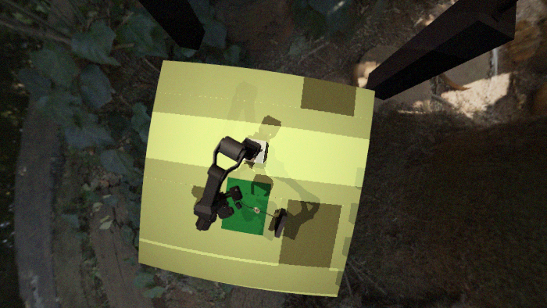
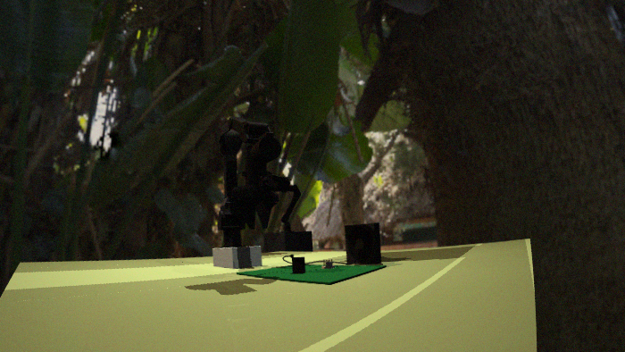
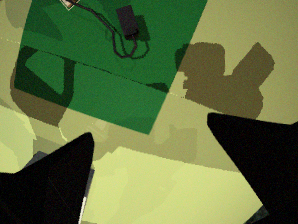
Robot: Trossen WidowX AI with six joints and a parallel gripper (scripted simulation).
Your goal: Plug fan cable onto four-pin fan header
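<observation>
The green board (image 1: 250,224) (image 2: 330,279) (image 3: 130,112) lies flat on the table. The small pale fan header (image 1: 256,210) (image 2: 325,267) (image 3: 69,4) is on it, with the cable passing close by. The black plug (image 1: 238,204) (image 2: 298,265) (image 3: 127,20) is on the board, apart from the header. A thin cable loops from the plug towards the dark fan (image 1: 280,223) (image 2: 362,243), which stands upright beside the board. My gripper (image 1: 230,202) (image 3: 152,128) is open and empty. In the wrist view the plug is beyond the fingertips. The header's pins are too small to make out.
The arm's pale base block (image 1: 260,153) (image 2: 225,257) stands beside the board. The arm reaches out to the side and over towards the board's edge. A dark blocky shape (image 2: 290,241) shows behind the board in the exterior view. Shadows cross the yellow table (image 1: 187,250).
</observation>
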